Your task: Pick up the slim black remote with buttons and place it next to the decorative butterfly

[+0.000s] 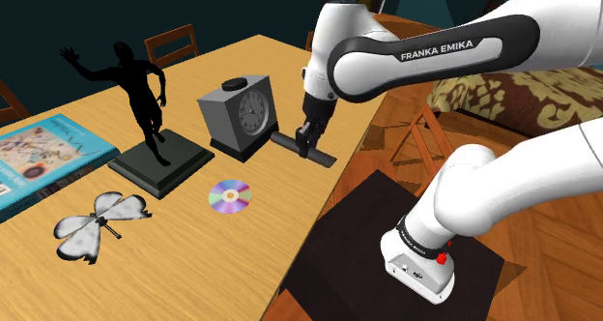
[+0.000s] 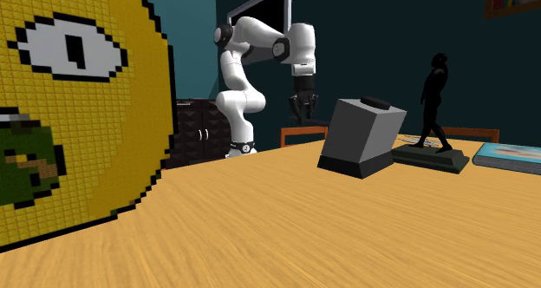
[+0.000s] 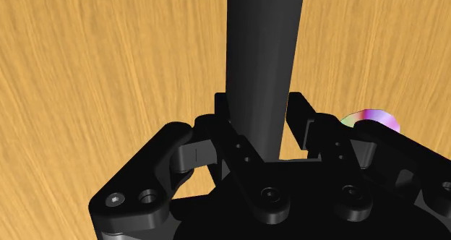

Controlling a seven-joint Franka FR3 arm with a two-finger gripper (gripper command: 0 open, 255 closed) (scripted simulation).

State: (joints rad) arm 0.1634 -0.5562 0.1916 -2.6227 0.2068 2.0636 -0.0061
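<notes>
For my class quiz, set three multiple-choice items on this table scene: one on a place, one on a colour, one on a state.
1. Where does the disc lie? A on the book; B on the floor; C on the table beside the statue.
2. What colour is the statue? A black; B white; C red.
3. The gripper is: A open above the clock; B shut on the remote; C holding the butterfly.
Key: C, wood lies around it; A, black figure; B, fingers clasp it.
</notes>
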